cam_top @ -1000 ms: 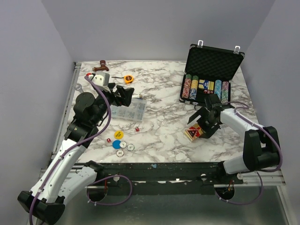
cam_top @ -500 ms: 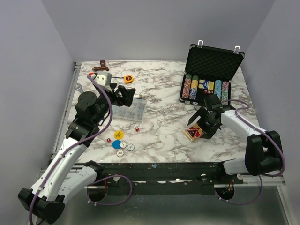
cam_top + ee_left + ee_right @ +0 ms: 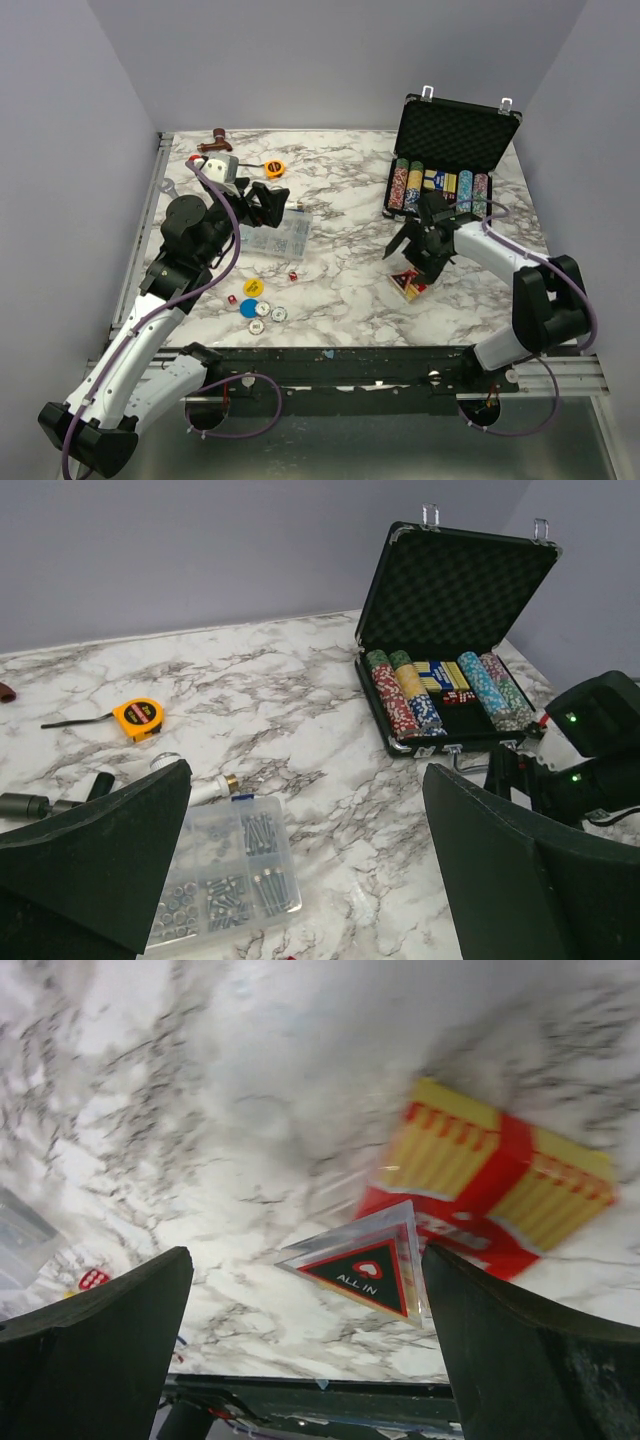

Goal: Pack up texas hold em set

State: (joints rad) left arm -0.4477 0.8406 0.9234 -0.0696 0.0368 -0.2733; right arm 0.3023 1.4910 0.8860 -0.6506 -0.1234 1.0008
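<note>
Several pieces left out | chip rows (image 3: pixel 438 190) seated in open black foam-lined case (image 3: pixel 457 135) | orange-yellow card box (image 3: pixel 406 287) near case front, under spread, empty right gripper (image 3: pixel 416 260) | coloured discs (image 3: pixel 256 300) well left of case; left gripper (image 3: pixel 263 205) likewise spread

Black case (image 3: pixel 455 135) stands open, chip rows (image 3: pixel 438 190) inside; orange card box (image 3: pixel 406 286) lies flat before it

Bare marble table (image 3: pixel 340 190) left of the case (image 3: pixel 455 130); just in front, blocked by right gripper (image 3: pixel 418 258) above card box (image 3: pixel 408 286).
</note>
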